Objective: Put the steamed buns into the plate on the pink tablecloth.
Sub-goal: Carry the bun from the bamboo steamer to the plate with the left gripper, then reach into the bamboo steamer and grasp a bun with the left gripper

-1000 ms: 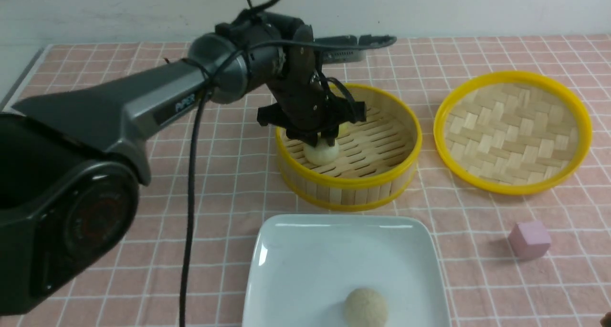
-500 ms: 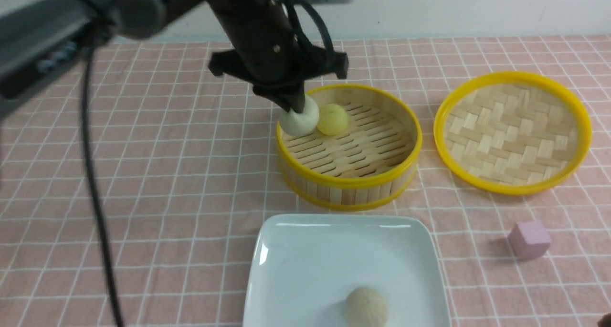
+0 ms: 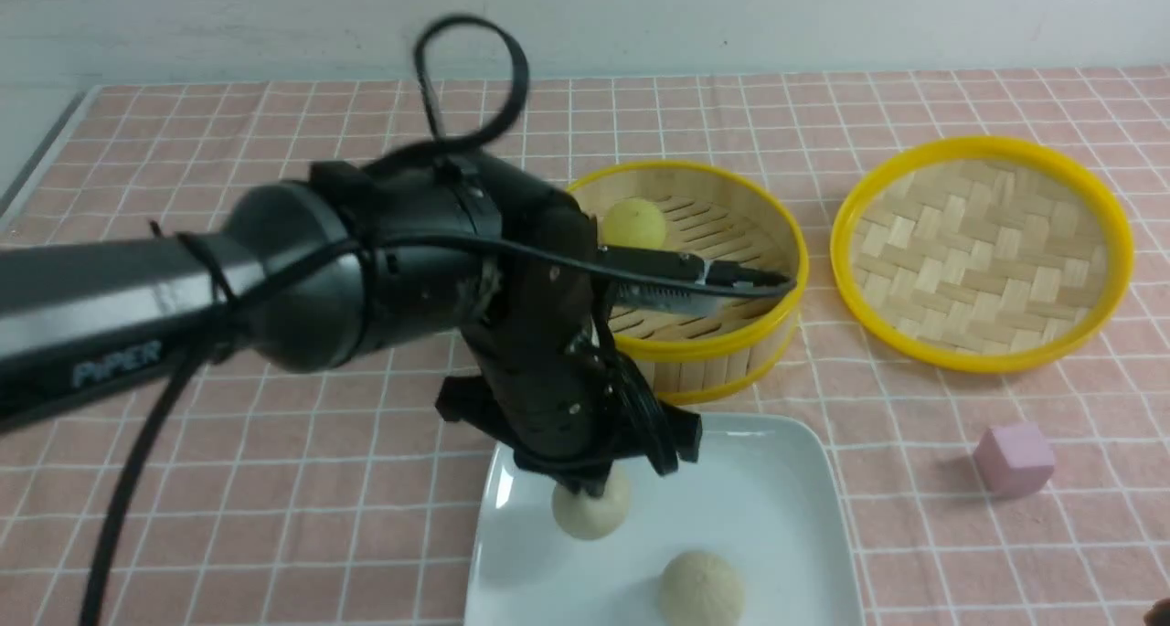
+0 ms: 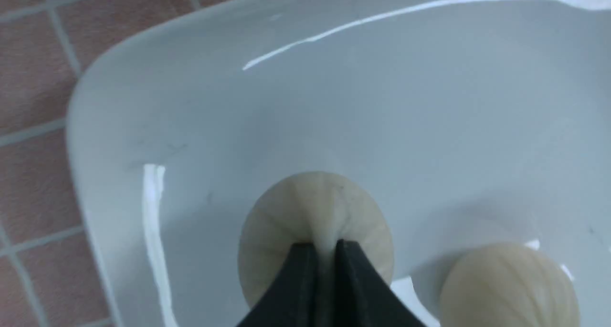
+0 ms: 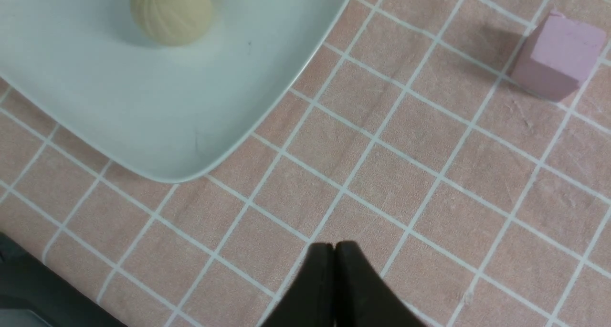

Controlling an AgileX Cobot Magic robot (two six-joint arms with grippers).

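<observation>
Beige bun (image 3: 592, 503) now at plate (image 3: 795, 480), left jaws (image 4: 326, 250) pinching its ridge, right jaws (image 5: 333, 250) pressed together

The pale beige bun (image 3: 592, 509) has gone from the left edge of the steamer (image 3: 731, 341) to the far left corner of the plate (image 3: 786, 516). The left gripper (image 3: 583, 487) has come down there with it; its fingers still pinch the bun. The arm now hides the steamer's near left edge, while the yellow bun (image 3: 632, 223), mostly covered a second ago, shows plainly.
</observation>
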